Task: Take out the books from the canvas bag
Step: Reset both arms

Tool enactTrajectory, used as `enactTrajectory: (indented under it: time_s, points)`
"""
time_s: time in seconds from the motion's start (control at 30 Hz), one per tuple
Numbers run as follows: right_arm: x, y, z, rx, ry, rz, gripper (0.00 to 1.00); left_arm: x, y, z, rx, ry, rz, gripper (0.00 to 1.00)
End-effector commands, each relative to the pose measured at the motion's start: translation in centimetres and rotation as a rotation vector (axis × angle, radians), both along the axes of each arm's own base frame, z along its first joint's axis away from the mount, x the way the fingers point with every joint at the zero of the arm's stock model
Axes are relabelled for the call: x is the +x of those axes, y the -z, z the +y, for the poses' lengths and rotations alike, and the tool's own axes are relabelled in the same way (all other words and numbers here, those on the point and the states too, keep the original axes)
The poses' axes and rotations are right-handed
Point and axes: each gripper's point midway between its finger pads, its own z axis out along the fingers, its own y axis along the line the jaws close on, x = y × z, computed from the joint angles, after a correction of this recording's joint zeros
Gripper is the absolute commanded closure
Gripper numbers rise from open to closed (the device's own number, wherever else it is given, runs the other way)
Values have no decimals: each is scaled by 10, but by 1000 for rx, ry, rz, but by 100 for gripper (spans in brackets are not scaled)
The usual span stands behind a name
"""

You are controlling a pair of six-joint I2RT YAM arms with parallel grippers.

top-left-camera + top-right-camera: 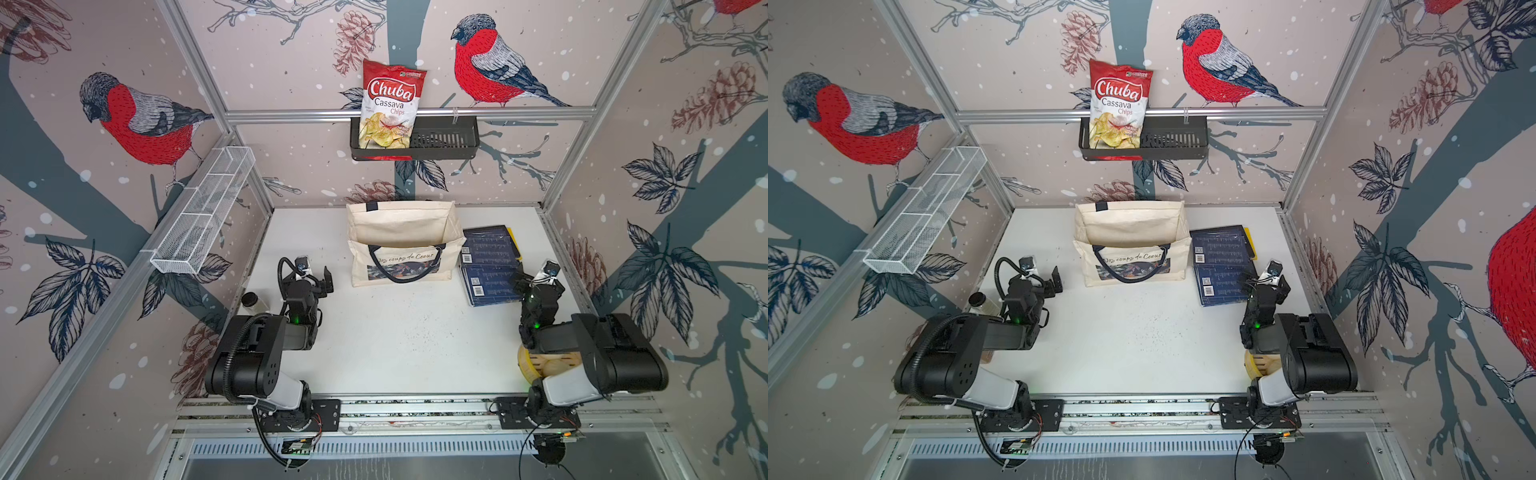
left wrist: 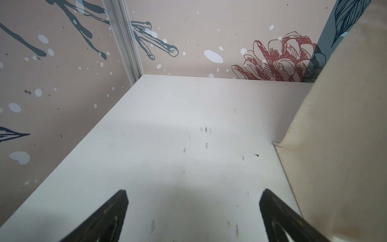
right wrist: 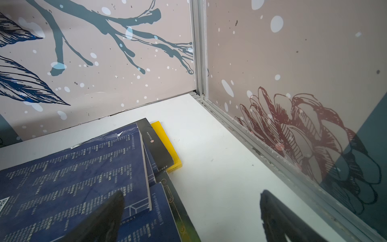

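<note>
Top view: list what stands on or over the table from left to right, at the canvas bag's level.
dark-capped jar → left gripper, open → canvas bag → books

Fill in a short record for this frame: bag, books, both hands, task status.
canvas bag: upright, mouth open, no book visible inside
books: overlapping pile flat on the table, beside the bag on the robot's right
left hand: open, empty, over bare table beside the bag
right hand: open, empty, above the pile's edge
task status: not done yet
</note>
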Motion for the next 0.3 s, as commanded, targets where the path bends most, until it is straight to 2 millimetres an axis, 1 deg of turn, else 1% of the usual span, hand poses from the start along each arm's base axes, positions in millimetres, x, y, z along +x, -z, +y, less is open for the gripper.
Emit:
enactTrajectory:
  time_s: [0.0, 0.27]
  points:
    - [1, -4, 1, 13, -4, -18, 0, 3, -13, -1, -13, 4, -54, 2]
    - [1, -3, 1, 14, -2, -16, 0, 3, -13, -1, -13, 3, -55, 2]
